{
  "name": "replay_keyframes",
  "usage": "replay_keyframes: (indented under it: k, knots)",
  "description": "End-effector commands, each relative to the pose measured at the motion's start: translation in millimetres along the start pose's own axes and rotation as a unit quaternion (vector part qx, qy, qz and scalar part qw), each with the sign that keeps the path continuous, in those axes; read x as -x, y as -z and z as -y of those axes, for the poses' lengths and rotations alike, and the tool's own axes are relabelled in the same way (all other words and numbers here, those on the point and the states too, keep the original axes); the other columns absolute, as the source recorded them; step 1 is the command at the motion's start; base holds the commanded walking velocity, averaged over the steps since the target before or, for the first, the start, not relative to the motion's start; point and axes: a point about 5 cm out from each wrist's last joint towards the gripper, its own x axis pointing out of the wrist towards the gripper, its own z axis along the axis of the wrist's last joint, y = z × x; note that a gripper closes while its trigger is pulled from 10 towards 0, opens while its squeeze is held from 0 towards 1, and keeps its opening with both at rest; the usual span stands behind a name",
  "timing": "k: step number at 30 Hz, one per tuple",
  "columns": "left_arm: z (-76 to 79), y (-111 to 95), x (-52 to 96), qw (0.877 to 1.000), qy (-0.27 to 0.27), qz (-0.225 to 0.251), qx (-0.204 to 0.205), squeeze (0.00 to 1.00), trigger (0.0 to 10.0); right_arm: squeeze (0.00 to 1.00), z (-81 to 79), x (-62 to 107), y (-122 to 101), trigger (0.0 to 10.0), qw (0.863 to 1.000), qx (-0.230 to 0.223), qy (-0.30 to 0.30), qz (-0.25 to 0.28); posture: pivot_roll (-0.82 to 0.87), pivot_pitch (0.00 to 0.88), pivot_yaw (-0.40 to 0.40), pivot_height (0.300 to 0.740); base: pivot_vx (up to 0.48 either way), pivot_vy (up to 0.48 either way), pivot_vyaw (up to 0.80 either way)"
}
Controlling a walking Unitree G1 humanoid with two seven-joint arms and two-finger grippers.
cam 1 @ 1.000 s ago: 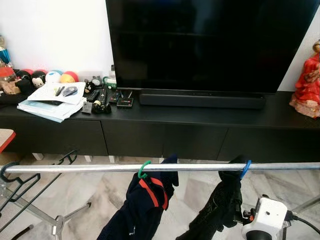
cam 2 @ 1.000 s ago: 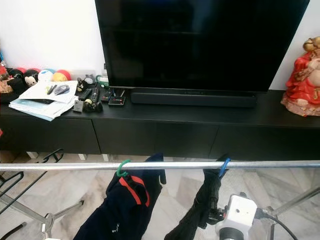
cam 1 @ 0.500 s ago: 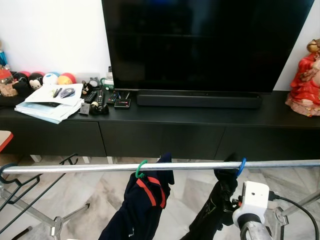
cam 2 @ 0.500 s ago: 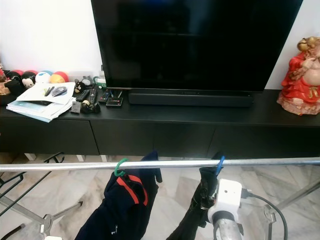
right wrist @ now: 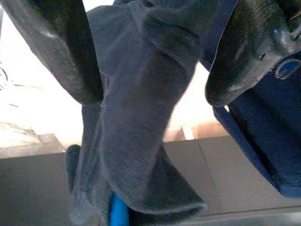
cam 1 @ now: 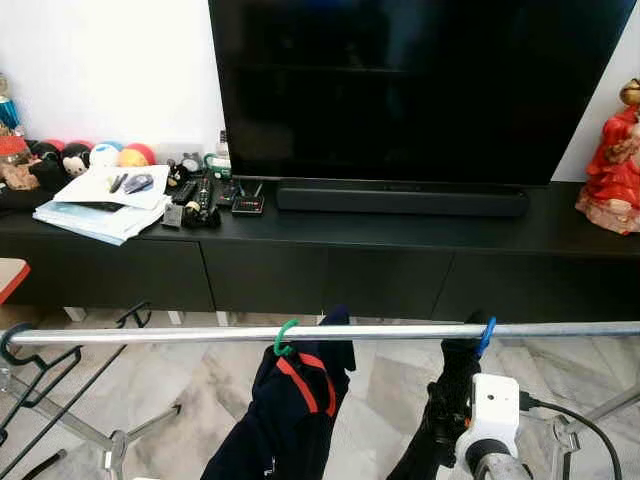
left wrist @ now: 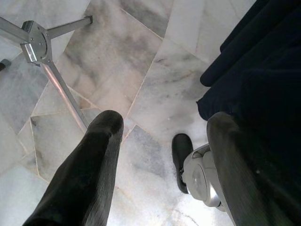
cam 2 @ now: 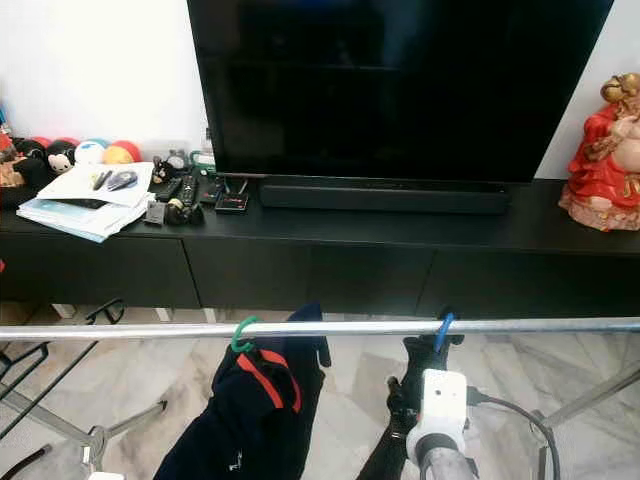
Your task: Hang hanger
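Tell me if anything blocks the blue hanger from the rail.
Nothing does: the blue hanger already hooks over the rail, dark garment hanging between the open right gripper fingers.

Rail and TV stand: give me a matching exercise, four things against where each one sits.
Things:
1. green hanger hook
2. blue hanger hook
3. red figurine
4. papers

Places:
A. left end of the TV stand
B. on the rail, above the right gripper
C. right end of the TV stand
D. on the rail, holding the navy garment with red trim

Pairs: 1-D, 2-B, 3-C, 4-A
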Motion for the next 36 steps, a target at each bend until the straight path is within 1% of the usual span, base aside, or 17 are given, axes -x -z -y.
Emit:
replay_keyframes:
  k: [1,10,15,18,20,22,25,26,31,32,33,36]
  knots:
    - [-0.7,0,-0.4,1.000,0.000,-0.005,-0.001,0.00,10.0,0.00,2.8,-2.6,1,10.0,1.000,0.003,0.010,-0.011,0.04,0.002,-0.001,0.740,0.000,0.000,0.00]
    - [-0.5,3,0.6,1.000,0.002,-0.010,-0.001,0.00,10.0,0.00,7.5,-8.1,8,10.0,0.998,-0.016,0.048,-0.041,0.04,0.001,0.000,0.740,0.000,0.000,0.00]
    - [-1.0,4,1.1,1.000,0.001,-0.012,-0.001,0.00,10.0,0.00,11.6,-8.2,8,10.0,0.997,-0.018,0.069,-0.040,0.04,0.004,0.001,0.740,0.000,0.000,0.00]
    - [-1.0,4,1.2,1.000,0.001,-0.012,-0.002,0.00,10.0,0.00,10.2,-9.0,6,10.0,0.997,-0.022,0.060,-0.033,0.04,0.004,0.001,0.740,0.000,0.000,0.00]
    - [-0.9,4,1.0,1.000,0.001,-0.012,-0.003,0.00,10.0,0.00,6.5,-11.1,2,10.0,0.998,-0.029,0.046,-0.021,0.04,0.002,0.002,0.740,0.000,0.000,0.00]
    - [-0.7,3,0.8,1.000,0.001,-0.011,-0.003,0.00,10.0,0.00,4.8,-12.2,1,10.0,0.999,-0.024,0.039,-0.018,0.04,0.002,0.002,0.740,0.000,0.000,0.00]
    - [-0.6,2,0.3,1.000,0.001,-0.011,-0.004,0.00,10.0,0.00,2.4,-15.5,0,10.0,0.999,-0.021,0.034,-0.021,0.04,0.000,0.002,0.740,0.000,0.000,0.00]
    - [-0.6,2,0.1,1.000,0.001,-0.010,-0.004,0.00,10.0,0.00,1.5,-18.9,1,10.0,0.999,-0.019,0.031,-0.024,0.04,0.000,0.002,0.740,0.000,0.000,0.00]
    - [0.1,1,-0.4,1.000,0.001,-0.010,-0.005,0.00,10.0,0.00,2.0,-28.0,2,10.0,0.999,-0.007,0.025,-0.034,0.05,0.000,0.002,0.740,0.000,0.000,0.00]
    - [0.2,1,-0.4,1.000,0.001,-0.010,-0.004,0.00,10.0,0.00,2.1,-29.2,2,2.6,0.999,-0.007,0.024,-0.035,0.05,0.000,0.002,0.740,0.000,0.000,0.00]
    - [0.3,1,-0.4,1.000,0.002,-0.010,-0.005,0.00,10.0,0.00,2.1,-30.6,3,0.0,0.999,-0.008,0.022,-0.037,0.05,0.000,0.003,0.740,0.000,0.000,0.00]
    - [1.1,2,-0.4,1.000,0.003,-0.011,-0.006,0.00,10.0,0.00,2.3,-34.2,4,0.0,0.999,-0.006,0.021,-0.039,0.05,0.000,0.003,0.740,0.000,0.000,0.00]
